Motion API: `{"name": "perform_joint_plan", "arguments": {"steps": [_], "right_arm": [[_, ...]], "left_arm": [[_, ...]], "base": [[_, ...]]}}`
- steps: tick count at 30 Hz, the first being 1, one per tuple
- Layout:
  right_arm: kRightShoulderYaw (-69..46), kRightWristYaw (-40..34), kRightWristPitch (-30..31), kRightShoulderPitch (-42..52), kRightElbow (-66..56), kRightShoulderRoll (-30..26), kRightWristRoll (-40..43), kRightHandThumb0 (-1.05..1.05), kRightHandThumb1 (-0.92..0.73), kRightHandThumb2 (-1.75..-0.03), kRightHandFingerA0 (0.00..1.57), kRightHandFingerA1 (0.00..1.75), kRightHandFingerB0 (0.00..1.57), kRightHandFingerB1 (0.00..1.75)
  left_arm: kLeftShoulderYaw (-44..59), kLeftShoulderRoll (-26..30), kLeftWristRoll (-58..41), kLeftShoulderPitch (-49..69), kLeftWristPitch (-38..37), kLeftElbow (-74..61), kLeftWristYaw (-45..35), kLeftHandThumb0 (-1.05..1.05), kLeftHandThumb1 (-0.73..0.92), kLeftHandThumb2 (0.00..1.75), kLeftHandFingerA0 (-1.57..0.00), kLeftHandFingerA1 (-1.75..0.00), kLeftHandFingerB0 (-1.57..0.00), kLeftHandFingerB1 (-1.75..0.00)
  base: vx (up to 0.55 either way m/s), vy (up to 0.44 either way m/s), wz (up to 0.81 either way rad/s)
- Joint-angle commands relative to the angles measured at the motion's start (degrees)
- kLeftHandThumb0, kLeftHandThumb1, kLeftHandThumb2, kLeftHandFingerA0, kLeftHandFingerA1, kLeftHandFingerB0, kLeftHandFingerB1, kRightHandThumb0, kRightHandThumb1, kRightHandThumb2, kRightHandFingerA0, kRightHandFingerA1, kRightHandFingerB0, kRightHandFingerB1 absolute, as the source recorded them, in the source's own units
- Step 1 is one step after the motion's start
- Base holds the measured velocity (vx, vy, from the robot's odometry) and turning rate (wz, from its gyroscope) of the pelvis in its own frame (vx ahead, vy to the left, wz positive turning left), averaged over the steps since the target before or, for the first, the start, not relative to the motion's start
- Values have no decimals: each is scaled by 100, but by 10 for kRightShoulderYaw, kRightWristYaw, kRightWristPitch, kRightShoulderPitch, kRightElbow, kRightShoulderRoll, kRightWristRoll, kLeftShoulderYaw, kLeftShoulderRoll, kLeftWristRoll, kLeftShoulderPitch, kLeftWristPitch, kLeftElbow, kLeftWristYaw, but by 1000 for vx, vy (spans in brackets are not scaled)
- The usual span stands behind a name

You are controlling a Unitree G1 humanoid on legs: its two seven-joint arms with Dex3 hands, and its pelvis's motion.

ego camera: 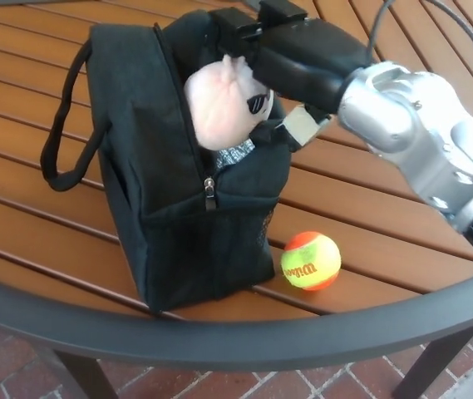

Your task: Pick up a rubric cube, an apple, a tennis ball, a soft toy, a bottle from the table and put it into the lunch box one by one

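Note:
A black lunch box [182,208] with a carry strap stands upright on the wooden table, its zip open at the top. A pale pink soft toy [219,104] with dark sunglasses sits in that opening, partly sticking out. My right hand [261,41] reaches in from the right and hovers over the bag's top, its black fingers touching the toy's upper side; whether they still clasp it is hidden. An orange and yellow tennis ball [310,260] lies on the table just right of the bag's base. The left hand does not show.
The slatted wooden table [36,125] has a dark metal rim [219,337] along its near edge, with brick floor below. My silver right forearm [419,133] crosses the upper right, trailed by black cables.

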Motion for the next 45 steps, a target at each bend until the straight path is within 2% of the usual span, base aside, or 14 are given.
{"name": "perform_joint_plan", "arguments": {"steps": [1,2,16,17,19,20,23,25,26,28,29,38,39,45], "right_arm": [[42,-76,-17,-63,71,38,-116,-27,-68,-70,90,175,76,142],[43,-72,-8,-73,79,47,-118,-28,-71,-72,88,158,80,96],[66,-104,14,-110,138,125,-178,-27,-59,-61,91,172,86,90],[90,-73,50,-102,128,126,-210,-39,-43,-83,75,93,56,61],[99,-59,66,-98,123,127,-225,-39,-43,-83,75,93,56,61],[119,-16,83,-106,112,120,-249,-77,-45,-74,0,0,8,25],[153,57,115,-121,93,109,-292,-89,-49,-83,0,18,0,5],[153,68,123,-125,87,110,-292,-94,-53,-85,0,25,11,0],[150,73,125,-127,83,109,-290,-98,-56,-89,0,24,3,18],[145,80,129,-127,74,108,-289,-98,-56,-89,0,24,3,18],[133,103,131,-127,62,106,-276,-103,-56,-95,0,15,14,35],[129,223,139,-143,51,107,-268,-105,-58,-99,0,8,15,30],[95,236,155,-138,44,111,-232,-94,-49,-92,0,25,1,6],[45,252,176,-139,32,121,-203,-101,-55,-100,0,33,1,0]], "left_arm": [[-6,7,10,1,-37,2,12,-22,47,107,-105,-116,-94,-106],[-8,8,12,1,-37,2,14,-18,47,109,-96,-129,-88,-112],[-20,4,18,1,-33,5,31,-19,46,106,-99,-130,-91,-112],[-19,4,15,3,-32,5,24,-15,37,120,-98,-135,-93,-119],[-19,4,13,4,-32,5,21,-15,37,120,-98,-135,-93,-119],[-19,4,13,4,-34,6,22,-13,38,119,-96,-135,-92,-117],[-18,4,13,3,-38,8,20,-15,39,116,-95,-140,-93,-118],[-18,5,12,2,-35,7,19,-19,40,115,-99,-135,-95,-119],[-21,5,15,2,-34,6,23,-15,42,110,-94,-136,-90,-116],[-25,5,20,1,-32,5,30,-15,42,110,-94,-136,-90,-116],[-23,6,17,1,-33,7,25,-16,43,111,-94,-137,-91,-117],[-18,5,9,8,-37,5,16,-15,39,117,-98,-133,-93,-116],[-17,6,9,7,-37,8,17,-16,37,120,-98,-132,-94,-115],[-11,4,3,8,-40,7,8,-15,37,125,-99,-142,-96,-124]], "base": [[0,0,0],[0,0,0],[0,0,0],[0,0,0],[0,0,0],[0,0,0],[0,0,0],[0,0,0],[0,0,0],[0,0,0],[0,0,0],[0,0,0],[0,0,0],[0,0,0]]}}
